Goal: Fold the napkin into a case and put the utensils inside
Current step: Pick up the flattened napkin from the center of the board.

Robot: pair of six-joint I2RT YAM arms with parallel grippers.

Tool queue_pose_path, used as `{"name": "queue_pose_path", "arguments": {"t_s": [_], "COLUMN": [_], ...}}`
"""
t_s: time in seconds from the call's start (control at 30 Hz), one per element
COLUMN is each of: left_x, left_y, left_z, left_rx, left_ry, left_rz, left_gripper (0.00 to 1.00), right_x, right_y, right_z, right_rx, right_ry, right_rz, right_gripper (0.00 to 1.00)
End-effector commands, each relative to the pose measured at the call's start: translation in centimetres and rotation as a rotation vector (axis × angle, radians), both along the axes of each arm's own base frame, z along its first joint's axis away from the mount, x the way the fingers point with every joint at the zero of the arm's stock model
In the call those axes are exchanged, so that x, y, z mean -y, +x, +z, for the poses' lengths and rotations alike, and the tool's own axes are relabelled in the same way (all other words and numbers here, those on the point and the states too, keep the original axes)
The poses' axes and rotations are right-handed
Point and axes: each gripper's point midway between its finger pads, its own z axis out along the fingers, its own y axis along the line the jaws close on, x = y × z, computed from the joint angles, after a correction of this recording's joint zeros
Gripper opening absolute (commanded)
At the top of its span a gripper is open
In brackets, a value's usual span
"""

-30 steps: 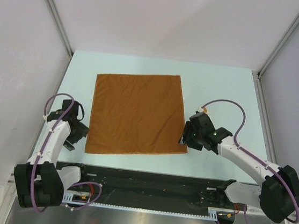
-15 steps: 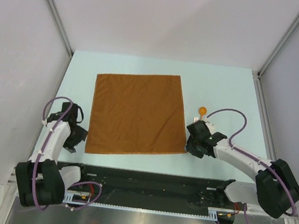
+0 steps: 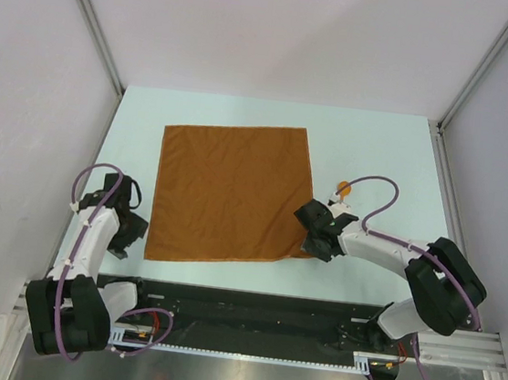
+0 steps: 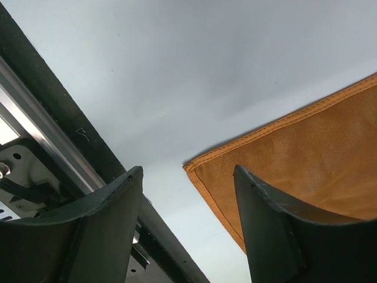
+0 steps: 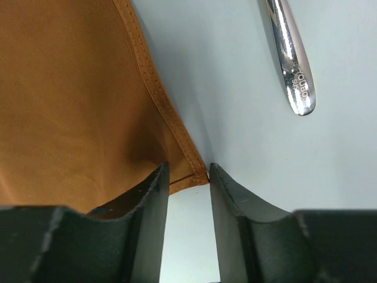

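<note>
The rust-orange napkin [image 3: 233, 192] lies flat and unfolded on the pale table. My right gripper [image 3: 312, 248] is low at its near right corner. In the right wrist view that gripper [image 5: 188, 166] is narrowed but open, with the hemmed corner [image 5: 197, 174] lying between the fingertips. My left gripper [image 3: 132, 231] stands wide open beside the near left corner. In the left wrist view it [image 4: 188, 171] straddles that corner [image 4: 197, 168], one finger [image 4: 277, 224] over the cloth. The spoon's orange bowl [image 3: 345, 188] peeks out behind the right arm. A shiny metal utensil handle [image 5: 291, 65] lies right of the napkin's edge.
A black rail [image 3: 259, 305] runs along the table's near edge and shows close to the left gripper as a black rail [image 4: 53, 118]. White walls and metal posts [image 3: 94, 20] enclose the table on three sides.
The right gripper has come down onto the napkin's near right corner and its jaws have narrowed. The left gripper has shifted slightly down and stays open.
</note>
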Motion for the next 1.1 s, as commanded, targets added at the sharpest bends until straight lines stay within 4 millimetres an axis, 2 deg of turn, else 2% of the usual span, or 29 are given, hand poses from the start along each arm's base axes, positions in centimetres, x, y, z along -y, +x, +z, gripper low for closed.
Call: {"name": "queue_pose_path", "arguments": {"t_s": [0.0, 0.03, 0.1, 0.17, 0.2, 0.37, 0.53, 0.63, 0.7, 0.8, 0.83, 0.9, 1.07], "left_x": [-0.6, -0.6, -0.7, -0.5, -0.5, 0.2, -0.4, -0.4, -0.3, -0.2, -0.1, 0.3, 1.2], "left_y": [1.1, 1.1, 1.1, 0.8, 0.7, 0.0, -0.2, -0.7, -1.2, -1.4, -1.4, -1.3, -1.2], "left_z": [1.2, 1.2, 1.1, 0.7, 0.6, -0.7, -0.6, -0.7, -1.0, -1.4, -1.7, -2.5, -3.5], "left_rx": [0.04, 0.034, 0.028, 0.01, 0.002, -0.087, -0.131, -0.155, -0.192, -0.207, -0.204, -0.198, -0.181], "left_ry": [0.025, 0.028, 0.031, 0.022, 0.015, -0.031, -0.006, -0.007, -0.013, -0.024, -0.026, -0.052, -0.098], "left_rz": [-0.017, -0.018, -0.021, -0.02, -0.018, -0.014, -0.031, -0.022, -0.009, -0.003, -0.007, -0.008, -0.019], "left_gripper": [0.7, 0.7, 0.72, 0.74, 0.75, 0.8, 0.79, 0.82, 0.82, 0.77, 0.77, 0.7, 0.66], "right_x": [1.3, 1.4, 1.3, 1.1, 0.9, -1.2, -1.6, -2.0, -2.1, -2.4, -2.4, -2.5, -1.8], "right_y": [-0.9, -0.9, -0.6, 0.0, 0.4, 2.2, 2.9, 3.0, 3.0, 3.0, 3.2, 3.1, 3.4], "right_z": [-1.3, -1.4, -1.1, -0.5, 0.0, 3.6, 7.8, 8.3, 7.6, 6.5, 6.4, 6.4, 6.5], "right_rx": [-0.035, -0.039, -0.035, -0.014, 0.004, 0.094, 0.208, 0.243, 0.228, 0.187, 0.19, 0.187, 0.191], "right_ry": [-0.097, -0.106, -0.112, -0.112, -0.106, -0.022, 0.063, 0.125, 0.145, 0.178, 0.19, 0.22, 0.231], "right_rz": [-0.059, -0.066, -0.067, -0.057, -0.05, 0.05, 0.094, 0.106, 0.106, 0.11, 0.107, 0.114, 0.112], "right_gripper": [0.34, 0.26, 0.18, 0.03, 0.0, 0.0, 0.0, 0.0, 0.0, 0.0, 0.0, 0.0, 0.0]}}
